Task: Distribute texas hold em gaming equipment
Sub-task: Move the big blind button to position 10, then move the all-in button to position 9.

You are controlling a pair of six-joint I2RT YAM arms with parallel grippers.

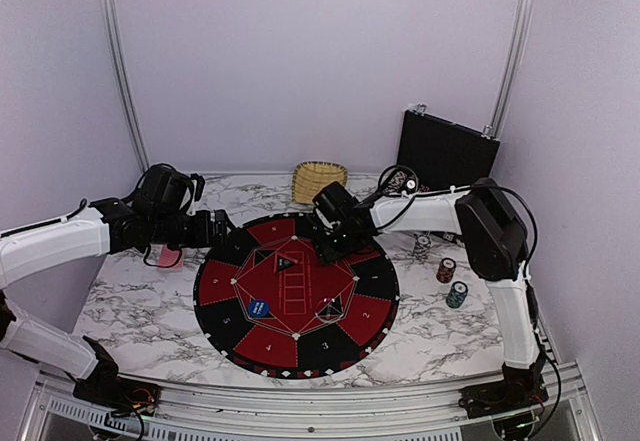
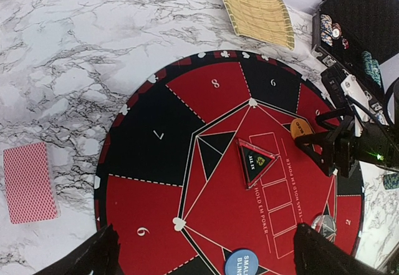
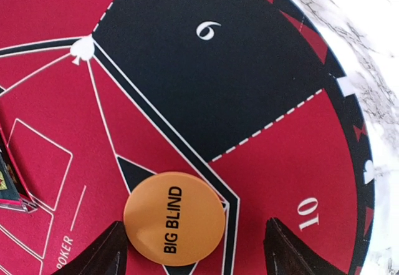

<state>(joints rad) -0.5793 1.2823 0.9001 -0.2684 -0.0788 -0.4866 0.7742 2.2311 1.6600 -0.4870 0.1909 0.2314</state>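
An orange BIG BLIND disc (image 3: 174, 219) lies flat on the round black-and-red mat (image 3: 206, 82). It sits between the spread fingers of my open right gripper (image 3: 193, 259), nearer the left finger (image 3: 100, 256). From above, that gripper (image 1: 332, 249) hovers low over the mat's far side and hides the disc. My left gripper (image 2: 202, 261) is open and empty over the mat's left part. A blue SMALL BLIND disc (image 2: 242, 262) lies just ahead of it. A red-backed deck of cards (image 2: 29, 183) rests on the marble left of the mat. Dark red (image 1: 446, 270) and teal-and-white (image 1: 457, 294) chip stacks stand right of the mat.
A triangular ALL IN marker (image 2: 255, 161) lies near the mat's centre, and a silvery disc (image 2: 324, 224) lies further right. A wicker basket (image 1: 320, 179) and an open black case (image 1: 445, 151) holding more chips stand at the back. The right arm (image 1: 490, 231) reaches across the table's right side.
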